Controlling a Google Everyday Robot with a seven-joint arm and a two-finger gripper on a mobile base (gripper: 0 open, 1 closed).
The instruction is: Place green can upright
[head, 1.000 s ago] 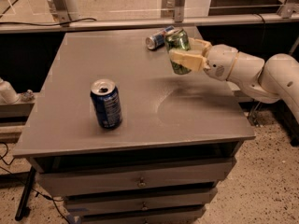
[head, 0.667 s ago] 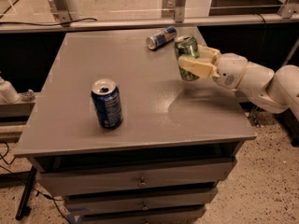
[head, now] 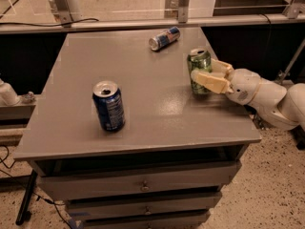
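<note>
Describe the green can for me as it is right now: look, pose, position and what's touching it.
The green can looks like an aluminium drink can, its body mottled light and dark green with a silver top rim. It stands upright near the right edge of the table, its base apparently down on the surface. The gripper reaches in from the right and is closed around its middle, with one pale finger crossing the can's front. Nothing else touches it.

End effector [head: 204, 74] around upright green can [head: 198, 61]

White arm [head: 267, 97]; gripper [head: 200, 74] at table's [head: 143, 123] edge, perhaps cream.
</note>
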